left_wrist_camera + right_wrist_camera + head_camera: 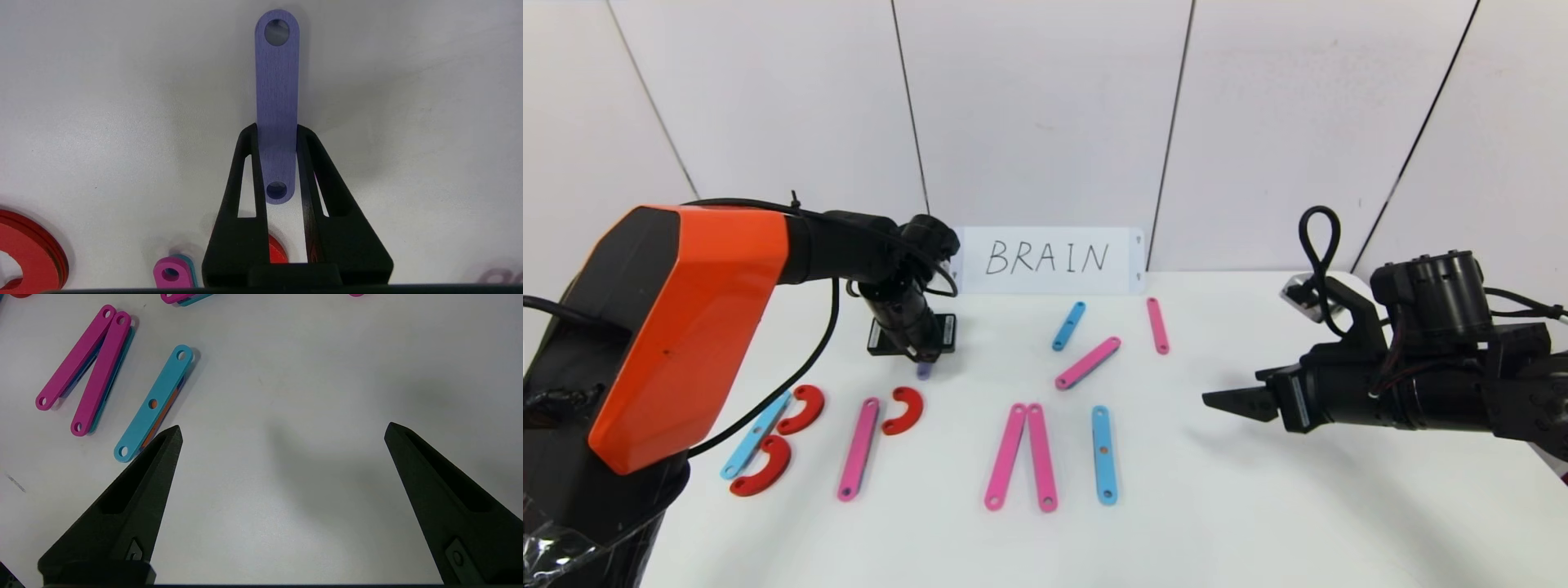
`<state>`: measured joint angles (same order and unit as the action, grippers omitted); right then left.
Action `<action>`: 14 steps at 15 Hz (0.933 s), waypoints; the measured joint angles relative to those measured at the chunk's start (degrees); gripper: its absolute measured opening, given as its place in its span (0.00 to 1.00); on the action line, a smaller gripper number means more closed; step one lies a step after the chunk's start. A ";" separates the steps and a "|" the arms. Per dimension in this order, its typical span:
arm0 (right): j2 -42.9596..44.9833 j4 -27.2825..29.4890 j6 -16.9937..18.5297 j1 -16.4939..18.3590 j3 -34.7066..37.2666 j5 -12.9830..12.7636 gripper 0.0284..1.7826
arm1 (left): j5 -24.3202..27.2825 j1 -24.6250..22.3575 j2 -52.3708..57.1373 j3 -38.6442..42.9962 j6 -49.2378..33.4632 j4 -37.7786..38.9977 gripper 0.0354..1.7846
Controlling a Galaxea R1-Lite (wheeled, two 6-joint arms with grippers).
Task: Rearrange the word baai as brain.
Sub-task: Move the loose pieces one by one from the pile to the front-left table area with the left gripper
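Gripping the purple bar [276, 102] between closed left gripper [277, 134] fingers above the table [1258, 506], right gripper [282, 433] hovering spread wide.

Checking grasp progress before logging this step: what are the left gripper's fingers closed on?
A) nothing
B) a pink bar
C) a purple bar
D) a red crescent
C: in the left wrist view the left gripper has its fingers pressed against both sides of the purple bar.
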<state>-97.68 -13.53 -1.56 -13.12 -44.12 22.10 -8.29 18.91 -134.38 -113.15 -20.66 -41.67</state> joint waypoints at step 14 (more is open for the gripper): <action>0.05 0.02 0.00 -0.02 -0.01 0.06 0.97 | -6.62 6.19 22.49 24.26 -23.98 -1.33 0.13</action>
<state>-97.63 -13.51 -1.56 -13.14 -44.13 22.16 -14.91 25.10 -111.89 -88.89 -44.64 -43.00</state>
